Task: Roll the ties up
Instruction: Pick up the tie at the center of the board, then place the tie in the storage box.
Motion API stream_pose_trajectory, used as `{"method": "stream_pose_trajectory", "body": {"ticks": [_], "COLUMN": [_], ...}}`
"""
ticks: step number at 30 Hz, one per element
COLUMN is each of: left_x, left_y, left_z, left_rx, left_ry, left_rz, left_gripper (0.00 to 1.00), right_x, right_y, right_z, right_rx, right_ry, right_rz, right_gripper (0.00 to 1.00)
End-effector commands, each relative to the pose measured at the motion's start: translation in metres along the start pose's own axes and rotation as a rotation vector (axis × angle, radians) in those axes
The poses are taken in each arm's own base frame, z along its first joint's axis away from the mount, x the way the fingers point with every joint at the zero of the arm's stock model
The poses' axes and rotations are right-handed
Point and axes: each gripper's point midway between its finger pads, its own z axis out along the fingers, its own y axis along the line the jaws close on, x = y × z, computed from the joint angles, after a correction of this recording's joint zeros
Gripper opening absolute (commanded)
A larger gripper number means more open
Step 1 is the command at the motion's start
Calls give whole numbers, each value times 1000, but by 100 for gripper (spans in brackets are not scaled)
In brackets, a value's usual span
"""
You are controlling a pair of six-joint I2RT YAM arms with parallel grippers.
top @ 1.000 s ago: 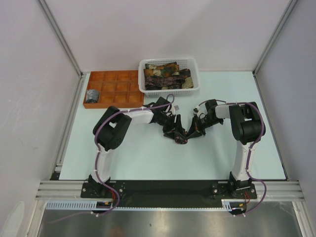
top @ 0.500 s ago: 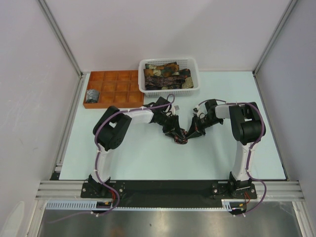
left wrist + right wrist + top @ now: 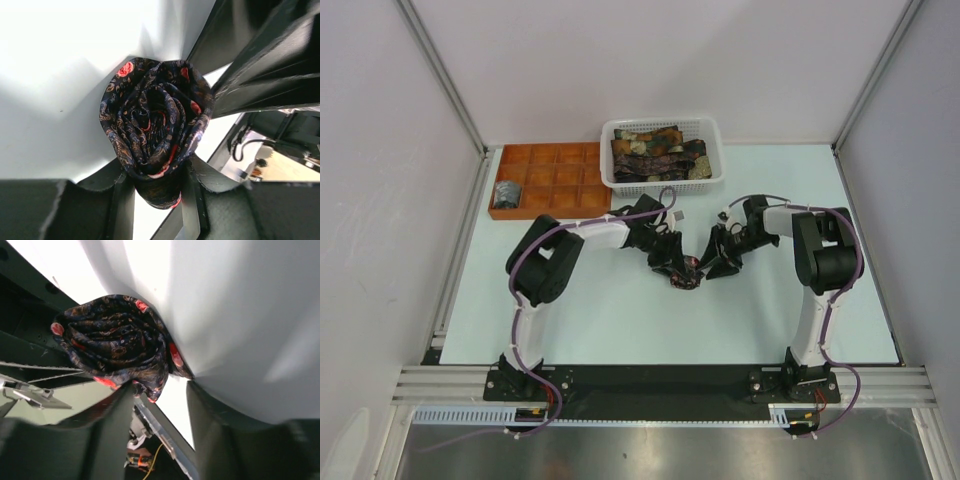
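A dark tie with pink-red marks (image 3: 686, 277) is wound into a tight roll on the table between the two arms. In the left wrist view the roll (image 3: 155, 132) stands like a rosette, its lower end pinched between my left gripper's (image 3: 156, 172) fingers. My left gripper (image 3: 677, 271) is shut on it. My right gripper (image 3: 709, 267) is open just to the right of the roll. In the right wrist view the roll (image 3: 115, 345) lies against the left finger, and the gap of the right gripper (image 3: 160, 390) shows a strip of bare table and the parts beyond its edge. More ties (image 3: 658, 155) lie in the basket.
A white mesh basket (image 3: 610, 180) stands at the back centre. An orange compartment tray (image 3: 555, 170) sits to its left, with one grey rolled tie (image 3: 507, 193) in a front-left cell. Side rails border the table on the left and right.
My right gripper has opened and let go of the roll, drawing slightly to the right. My left gripper has closed in on the roll and holds it.
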Motion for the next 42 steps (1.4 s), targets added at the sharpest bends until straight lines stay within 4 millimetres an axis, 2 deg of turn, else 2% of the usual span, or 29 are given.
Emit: {"method": "stream_pose_trajectory", "body": {"ticks": [1,2,4,6,8,9,12,17,20,21,22,23,24,25,26,27,28,29,30,31,32,33,36,38,39,42], "left_x": [-23,-25,-27,-31,-37,-36,-40,-55,-75,-85,-86,-103,-113,-112,-131,-139,-137,-155,-161,-156,-171,-171,-166,-166,-163,-156], "left_y": [-4,-2,-2,-2,3,0,4,8,12,20,25,19,29,43,36,47,57,62,76,85,94,110,146,159,177,203], "left_z": [-23,-27,-35,-46,-57,-64,-81,-123,-161,-179,-190,-212,-232,-238,-263,-283,-292,-310,-327,-333,-343,-357,-376,-379,-392,-401], "left_rx": [-51,-56,-63,-66,-79,-81,-103,-155,-198,-219,-242,-267,-299,-332,-368,-405,-433,-477,-514,-536,-577,-633,-725,-759,-786,-832], "left_ry": [-101,-111,-122,-143,-165,-171,-192,-271,-333,-362,-356,-401,-426,-383,-429,-444,-407,-435,-438,-403,-411,-398,-362,-355,-358,-339], "left_rz": [104,107,124,141,158,168,201,255,290,287,314,352,352,370,415,408,422,440,443,420,425,417,370,365,334,293], "left_gripper": [0,0,0,0,0,0,0,0,0,0,0,0,0,0,0,0,0,0,0,0,0,0,0,0,0,0], "right_x": [-27,-30,-35,-42,-47,-48,-49,-52,-55,-56,-56,-57,-57,-57,-56,-56,-56,-55,-55,-55,-56,-55,-53,-53,-53,-53], "right_y": [6,8,7,5,3,2,-2,-3,-2,-2,-1,0,0,0,-1,-3,-3,-4,-5,-5,-7,-6,-8,-11,-12,-13], "right_z": [-20,-23,-27,-32,-35,-35,-36,-33,-32,-32,-31,-31,-29,-29,-28,-27,-26,-25,-24,-24,-25,-24,-23,-23,-23,-23], "right_rx": [46,43,51,59,64,72,84,92,92,91,92,93,94,94,95,96,93,94,96,96,96,97,98,101,102,104], "right_ry": [-92,-103,-119,-140,-152,-156,-158,-161,-161,-162,-160,-161,-157,-155,-152,-148,-144,-141,-139,-138,-139,-137,-130,-127,-125,-121], "right_rz": [-102,-99,-98,-97,-96,-96,-91,-89,-92,-93,-99,-104,-109,-111,-109,-104,-104,-102,-99,-99,-97,-97,-95,-96,-92,-88], "right_gripper": [59,67,73,87,93,99,100,100,100,100,100,100,100,100,99,100,100,100,100,100,100,100,100,100,100,100]}}
